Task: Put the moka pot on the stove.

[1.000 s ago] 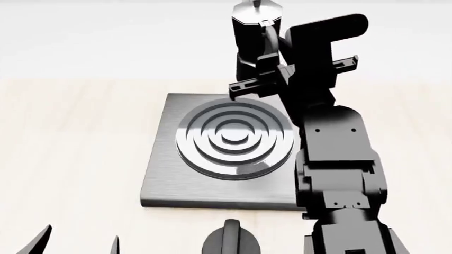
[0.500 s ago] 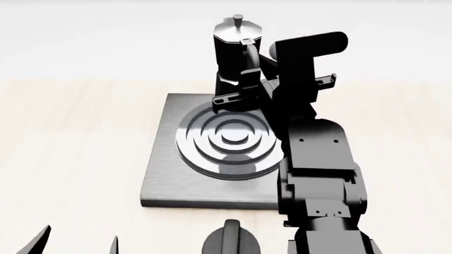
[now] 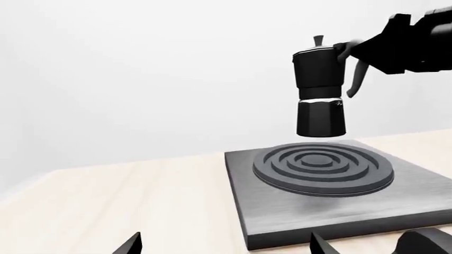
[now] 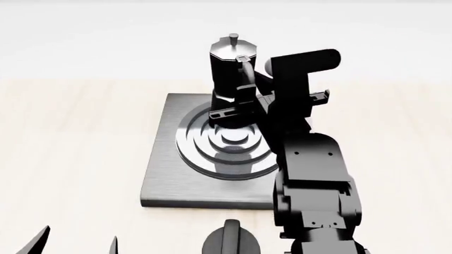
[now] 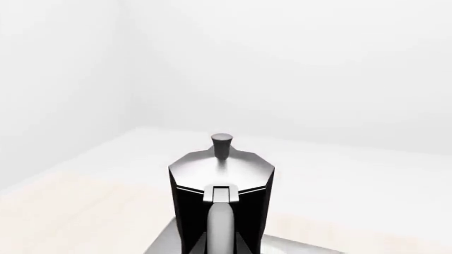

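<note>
Moka pot (image 3: 320, 92) in the air, folks, as seen from the left wrist: upright, hanging clear above the stove (image 3: 339, 193), with open space between its base and the raised rings. The right end effector (image 3: 353, 50) comes in from the side and is clenched on the curved handle just under the lid. Only the dark tips of the left end effector (image 3: 222, 246) peek in at the edge, spread apart with nothing between them.

Over to the head view: the pot (image 4: 229, 71) sits over the far half of the ring pattern, the right arm reaching across the grey plate (image 4: 166, 159) from the near side. A short black round knob (image 4: 229, 241) stands on the light wooden bench (image 4: 71, 143) just in front of the stove, untouched.

Right wrist view now: silvery lid and its little knob fill the middle, handle (image 5: 220, 225) running straight toward the camera, pot (image 5: 221, 196) level.

Progress call: lift and carry look done, pot roughly over the burner; what's left is lowering it onto the rings and letting go. No brand, label or writing readable anywhere.
</note>
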{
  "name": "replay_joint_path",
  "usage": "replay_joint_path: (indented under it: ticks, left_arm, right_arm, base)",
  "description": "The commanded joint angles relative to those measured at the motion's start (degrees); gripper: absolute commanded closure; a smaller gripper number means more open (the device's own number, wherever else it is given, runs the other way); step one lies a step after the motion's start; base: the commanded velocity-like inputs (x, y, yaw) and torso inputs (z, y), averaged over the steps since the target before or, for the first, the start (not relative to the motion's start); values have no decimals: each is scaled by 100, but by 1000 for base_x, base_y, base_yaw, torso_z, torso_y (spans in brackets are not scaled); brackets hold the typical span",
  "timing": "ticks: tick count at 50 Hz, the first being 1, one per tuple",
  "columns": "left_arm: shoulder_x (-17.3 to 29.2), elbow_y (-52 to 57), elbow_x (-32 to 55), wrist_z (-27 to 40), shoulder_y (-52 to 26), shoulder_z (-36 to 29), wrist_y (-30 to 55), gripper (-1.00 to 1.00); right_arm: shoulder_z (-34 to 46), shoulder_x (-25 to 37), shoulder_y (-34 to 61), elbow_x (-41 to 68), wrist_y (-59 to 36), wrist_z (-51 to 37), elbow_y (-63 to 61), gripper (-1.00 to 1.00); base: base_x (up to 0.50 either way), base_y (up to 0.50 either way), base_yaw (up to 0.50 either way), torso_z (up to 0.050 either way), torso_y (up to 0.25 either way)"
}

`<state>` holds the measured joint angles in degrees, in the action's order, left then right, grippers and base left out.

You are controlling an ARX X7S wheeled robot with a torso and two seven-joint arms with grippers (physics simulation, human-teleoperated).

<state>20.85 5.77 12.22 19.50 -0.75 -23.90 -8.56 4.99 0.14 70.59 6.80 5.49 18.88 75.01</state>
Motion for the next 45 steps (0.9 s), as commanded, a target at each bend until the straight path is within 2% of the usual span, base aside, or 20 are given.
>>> replay_joint_path:
  ticks: [1, 21, 45]
  left_arm:
    - [7, -9, 1, 8, -3, -17, -15, -100]
    - [34, 44, 15, 49, 21, -33, 5, -100]
    - [84, 93, 85, 49, 19, -29, -5, -100]
  right_arm:
    - [-294, -1, -23, -44, 14, 7, -2, 100]
    - [-660, 2, -191, -332, -43, 11, -2, 100]
    - [-682, 5, -265, -361, -21, -1, -2, 100]
  base:
    - [0, 0, 0, 0, 0]
    - [0, 0, 0, 1, 2]
    - [0, 0, 0, 0, 1]
